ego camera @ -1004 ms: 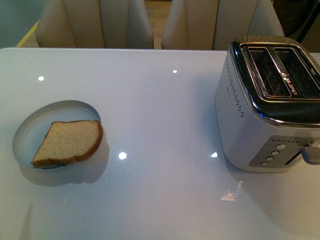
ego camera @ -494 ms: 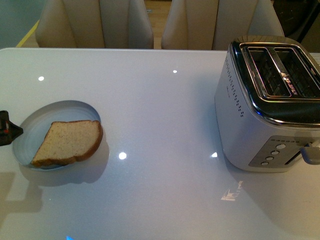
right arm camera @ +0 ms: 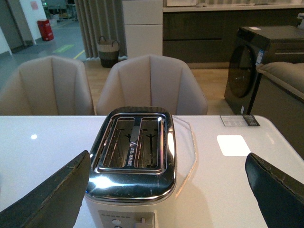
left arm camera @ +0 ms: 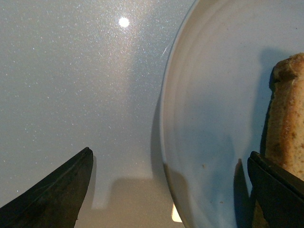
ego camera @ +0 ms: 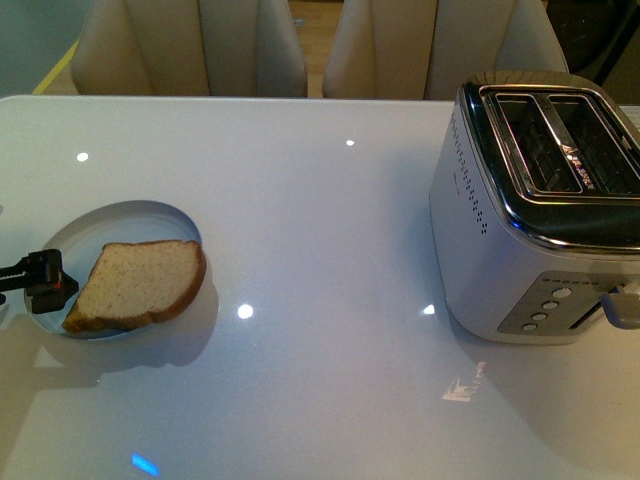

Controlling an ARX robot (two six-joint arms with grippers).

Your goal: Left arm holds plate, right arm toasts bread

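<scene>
At plate (ego camera: 110,225) rim, left arm (ego camera: 48,282), jaws apart only in wrist view

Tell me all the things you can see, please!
table: one, shiny white, under everything
plate: one, pale blue-white, on the table's left side
bread: one slice, light brown, lying on the plate
toaster: one, silver, on the table's right side, both slots empty
chairs: two, beige, behind the table
left end effector: one, black, open at the plate's left edge
right end effector: one, black, open, facing the toaster
</scene>
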